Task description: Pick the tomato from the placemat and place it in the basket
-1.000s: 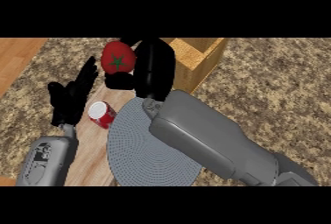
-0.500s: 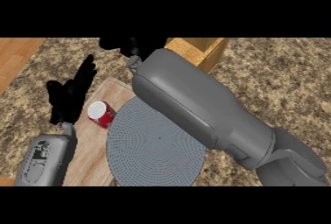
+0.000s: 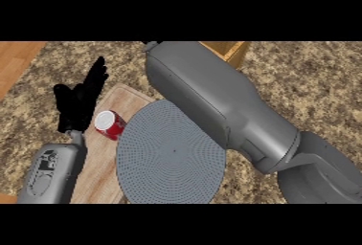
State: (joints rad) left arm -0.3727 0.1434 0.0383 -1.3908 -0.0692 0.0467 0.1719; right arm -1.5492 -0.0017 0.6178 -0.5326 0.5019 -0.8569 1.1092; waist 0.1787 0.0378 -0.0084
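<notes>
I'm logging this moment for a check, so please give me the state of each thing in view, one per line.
left hand: open, fingers up, resting at the view's left.
right hand: out of view past the top edge; only its grey forearm shows.
placemat: flat, round, grey, nothing on it.
red can: standing upright on the wooden board.
basket: only a wooden corner shows.
tomato: not visible.

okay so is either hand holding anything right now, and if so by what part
The left hand is open and holds nothing. The right hand is out of view past the picture's top, so whether it holds anything cannot be told.
</notes>
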